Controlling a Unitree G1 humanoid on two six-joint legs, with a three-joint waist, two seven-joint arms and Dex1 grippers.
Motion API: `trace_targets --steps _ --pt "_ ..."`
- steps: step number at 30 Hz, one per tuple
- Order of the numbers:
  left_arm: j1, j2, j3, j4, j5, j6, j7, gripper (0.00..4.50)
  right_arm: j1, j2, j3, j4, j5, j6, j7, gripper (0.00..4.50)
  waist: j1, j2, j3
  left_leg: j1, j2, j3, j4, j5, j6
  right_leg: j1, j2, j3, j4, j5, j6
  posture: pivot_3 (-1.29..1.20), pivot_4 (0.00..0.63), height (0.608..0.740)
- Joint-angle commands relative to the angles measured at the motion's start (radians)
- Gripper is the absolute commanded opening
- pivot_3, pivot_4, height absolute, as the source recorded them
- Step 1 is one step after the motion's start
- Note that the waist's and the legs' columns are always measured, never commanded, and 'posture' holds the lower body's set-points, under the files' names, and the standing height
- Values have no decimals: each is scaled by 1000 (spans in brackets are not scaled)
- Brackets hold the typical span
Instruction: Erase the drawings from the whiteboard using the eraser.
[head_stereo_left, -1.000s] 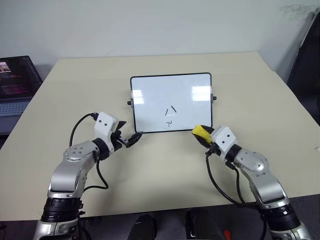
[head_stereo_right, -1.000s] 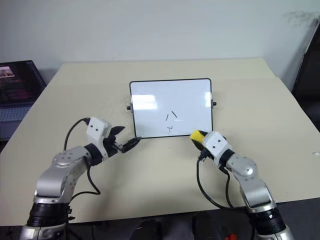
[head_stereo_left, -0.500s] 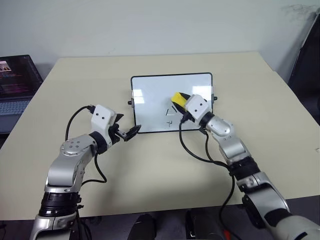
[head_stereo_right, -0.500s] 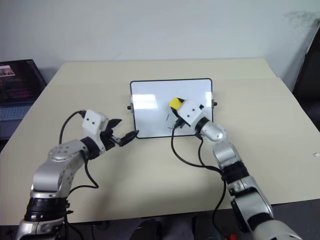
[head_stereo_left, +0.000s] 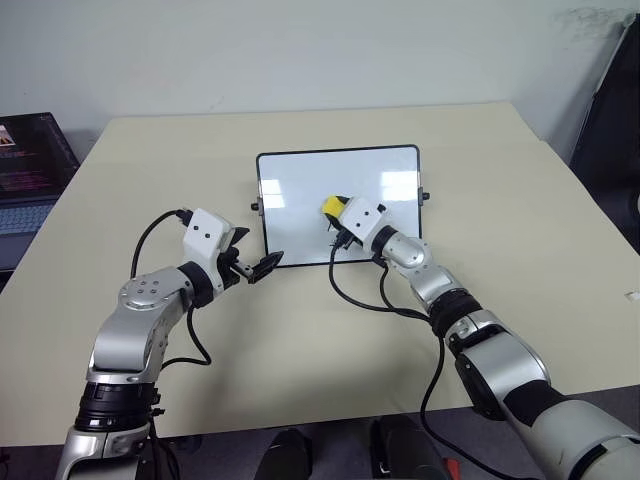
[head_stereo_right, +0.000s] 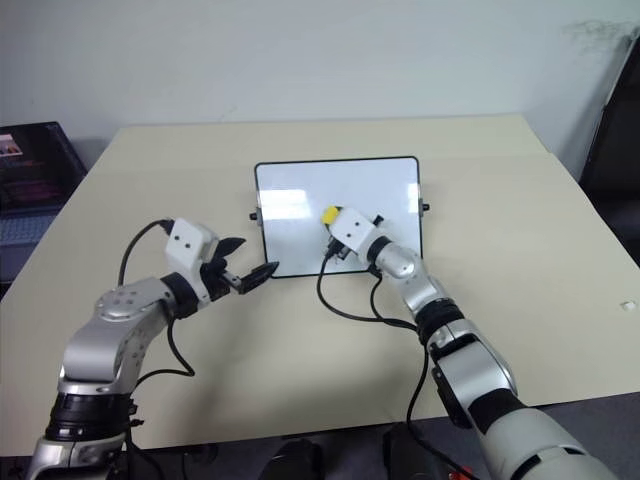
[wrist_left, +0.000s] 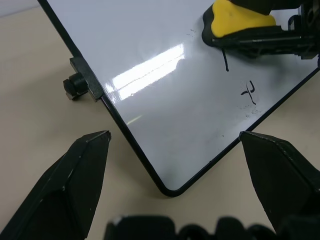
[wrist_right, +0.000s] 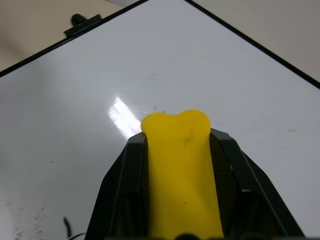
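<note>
Yellow eraser now over the whiteboard, clamped in the right gripper.

Carried up from the board's near right corner to mid-board within the last second; upper angular marks seemingly wiped or covered, leaving drawings as a short stroke beside the eraser plus a small hook nearer the bottom edge. Probably mid-erase, partly done. Left gripper spread wide and empty, just off the near left corner, hardly shifted. Bare tabletop all round the frame; laptop well off to the left.
</note>
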Motion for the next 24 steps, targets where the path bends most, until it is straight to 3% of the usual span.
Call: trace_targets --steps 1,8,19,24 --pt "0 10 19 -25 -3 -19 1 4500 23 14 49 51 -54 26 13 1283 -1 0 0 1 1 0 0 0 0 0 0 0 0 0 -1 0 150 740" --pt "-4 11 19 -17 -2 -23 -3 4500 6 -4 57 63 -75 36 -19 1282 -2 0 0 9 2 2 0 0 0 6 2 0 0 1 -2 0 150 740" --pt "-8 1 6 -16 -1 -22 -6 4500 -84 -92 -54 98 -37 44 -171 1282 8 0 0 9 1 3 1 1 0 7 5 2 0 4 0 0 150 740" --pt "-10 -3 0 -7 -1 -25 -11 4500 -70 -88 -43 112 -44 40 -147 1282 2 0 0 9 2 5 0 1 0 6 5 3 0 4 0 0 150 740"
